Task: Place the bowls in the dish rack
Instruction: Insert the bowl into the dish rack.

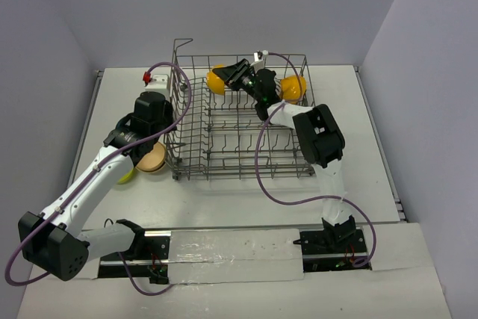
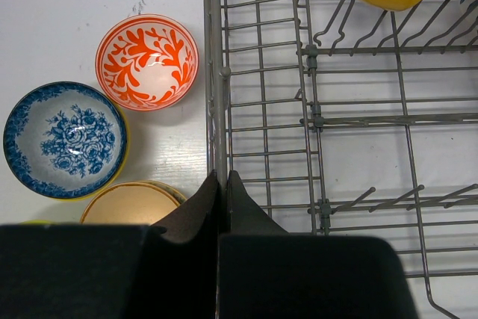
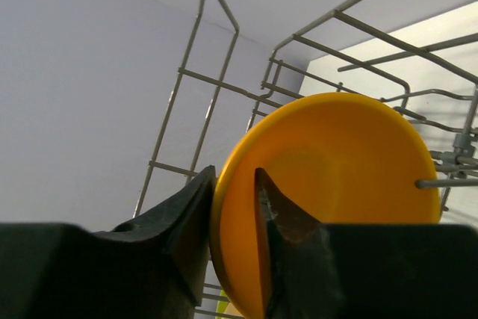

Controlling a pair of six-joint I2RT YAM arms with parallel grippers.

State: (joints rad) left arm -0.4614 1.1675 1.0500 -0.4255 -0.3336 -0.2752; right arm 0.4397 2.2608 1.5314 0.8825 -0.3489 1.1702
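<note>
The grey wire dish rack (image 1: 240, 163) stands mid-table. My right gripper (image 1: 233, 74) is opening around the rim of an orange-yellow bowl (image 1: 215, 81), one finger inside and one outside (image 3: 235, 184), with the bowl tilted over the rack's far left tines. The second orange-yellow bowl (image 1: 294, 87) stands in the rack's far right. My left gripper (image 2: 222, 178) is shut on the rack's left rim wire (image 2: 216, 72). Left of the rack lie the red-and-white bowl (image 2: 147, 61), the blue-patterned bowl (image 2: 64, 140) and the tan bowl (image 2: 131, 203). A lime green bowl (image 1: 127, 175) peeks from under my left arm. The white striped bowl is hidden.
A red-tipped cable end (image 1: 146, 76) is plugged into the camera on my left wrist. The raised corner handle (image 1: 184, 41) stands at the rack's back left. Purple cables loop from both arms over the rack and the table in front.
</note>
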